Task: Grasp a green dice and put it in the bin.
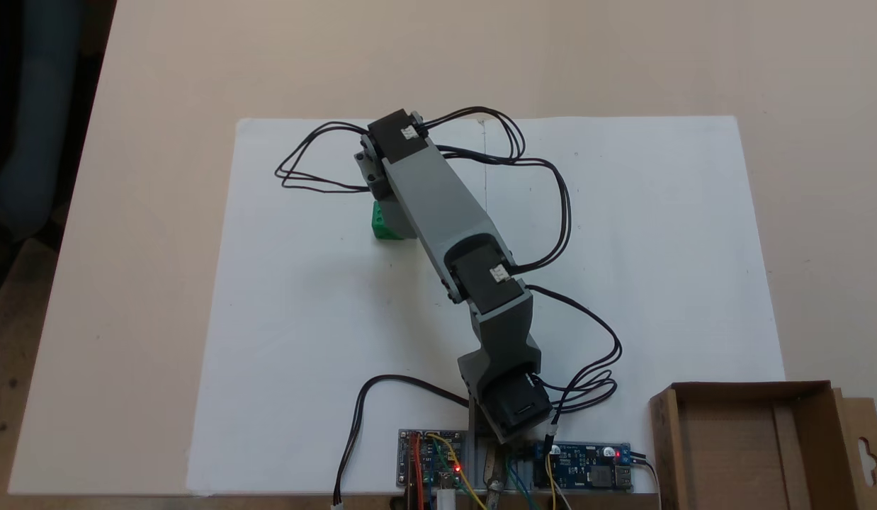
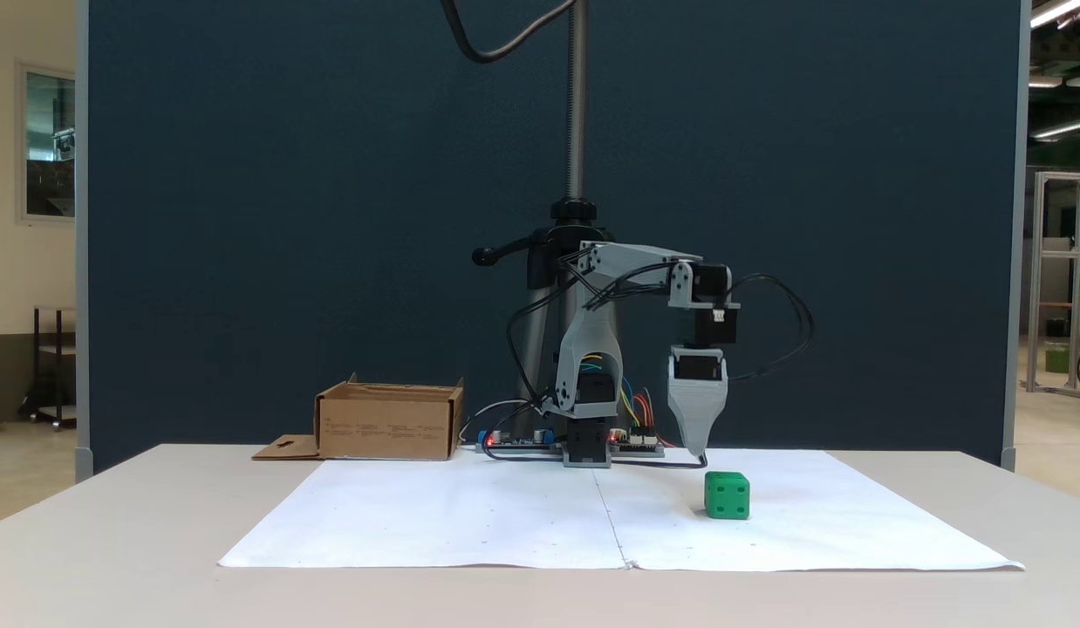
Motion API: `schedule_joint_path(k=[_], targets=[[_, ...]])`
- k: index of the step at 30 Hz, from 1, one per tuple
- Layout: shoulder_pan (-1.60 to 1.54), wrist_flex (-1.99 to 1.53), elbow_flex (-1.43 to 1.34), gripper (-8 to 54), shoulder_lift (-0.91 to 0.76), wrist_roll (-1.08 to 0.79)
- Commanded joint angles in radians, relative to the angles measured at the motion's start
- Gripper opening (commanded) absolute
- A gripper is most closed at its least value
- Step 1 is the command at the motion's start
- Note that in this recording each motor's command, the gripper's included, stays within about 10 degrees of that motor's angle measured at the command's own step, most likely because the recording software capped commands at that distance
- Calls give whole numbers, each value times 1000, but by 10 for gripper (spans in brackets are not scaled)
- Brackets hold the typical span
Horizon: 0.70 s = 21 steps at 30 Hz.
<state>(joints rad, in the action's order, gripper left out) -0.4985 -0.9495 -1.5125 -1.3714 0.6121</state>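
My gripper (image 2: 699, 453) hangs down from my arm (image 1: 438, 212), pointing at the white paper (image 1: 623, 283). From the side it looks like one gray point. I cannot tell if my jaws are apart or together, because one hides behind the other. From above, my arm covers my gripper.

The green dice (image 2: 727, 495) sits on the white paper. It is just in front of my gripper tip and a bit lower in the side view. I am not holding it. From above, part of the green dice (image 1: 383, 221) peeks out beside my arm, and the rest is hidden under it. From the side I can see all of it, with its dark dots.

The box (image 1: 750, 446) sits partly on the white paper, near my base (image 2: 587, 453). From above I can look down into it and see its flap (image 1: 863, 443) with a cutout hole. From the side I see the front wall of the box (image 2: 390, 423). There is small printing on that wall, but it is too tiny to read.

Little boards (image 1: 584, 467) with red lights sit by my base. Black wires (image 1: 552, 205) loop around my arm.
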Motion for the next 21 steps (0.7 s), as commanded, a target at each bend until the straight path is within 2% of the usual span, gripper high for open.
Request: schedule_joint_path(k=[1,21], targets=[[-31,34,31,432,-2,71],[-106,141,31,432,110,101]])
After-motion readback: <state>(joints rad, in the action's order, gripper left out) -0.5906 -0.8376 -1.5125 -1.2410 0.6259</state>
